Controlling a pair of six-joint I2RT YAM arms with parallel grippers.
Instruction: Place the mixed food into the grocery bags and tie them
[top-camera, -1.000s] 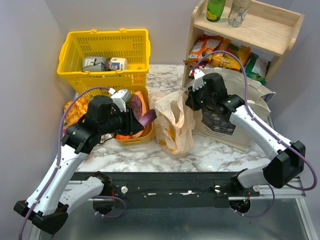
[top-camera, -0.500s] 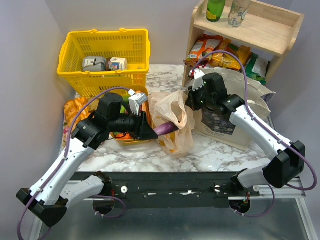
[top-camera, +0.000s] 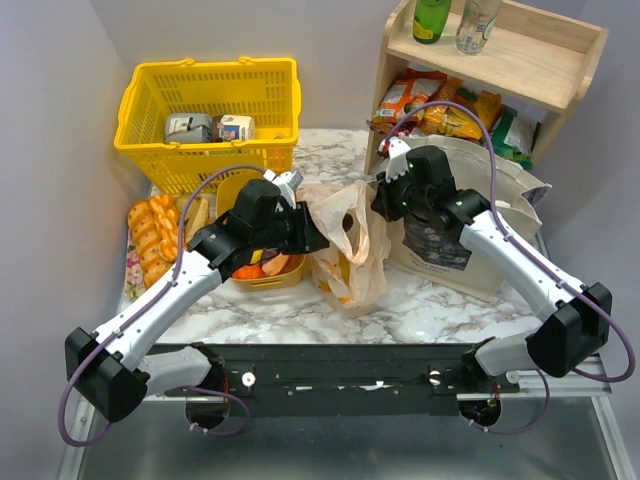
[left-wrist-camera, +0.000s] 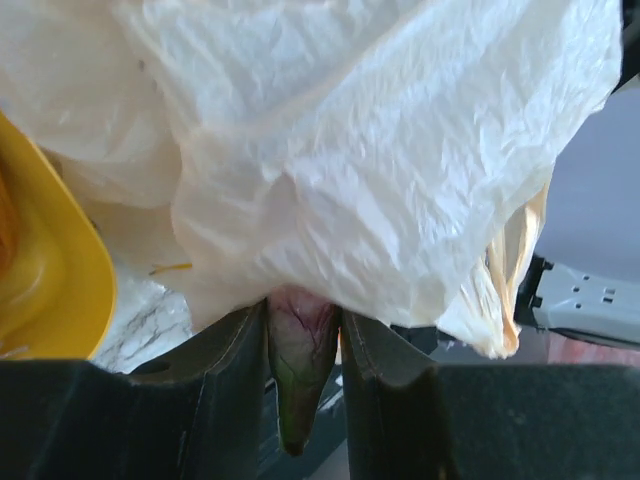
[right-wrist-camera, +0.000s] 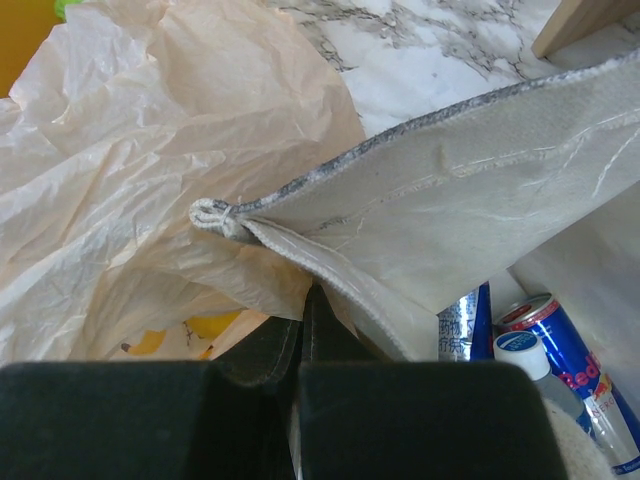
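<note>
left jaws: left gripper (left-wrist-camera: 302, 328) clamped on the eggplant (left-wrist-camera: 298, 385); smooth purple skin, tapered body squeezed between the two dark fingers
eggplant spot: far end tucked up under the plastic bag (left-wrist-camera: 380, 180); thin, crinkly peach film draped right over it
right jaws: right gripper (right-wrist-camera: 305, 312) pinched tight on that bag's filmy rim
just beside: canvas tote (right-wrist-camera: 480, 190), coarse beige weave with a stitched grey hem, lying across the fingers; blue-silver drink cans (right-wrist-camera: 562, 350) peeking out past the hem
further out: glossy yellow tub (top-camera: 262, 278) of orange bits under the left arm; veined marble table (top-camera: 420, 310) under everything
</note>
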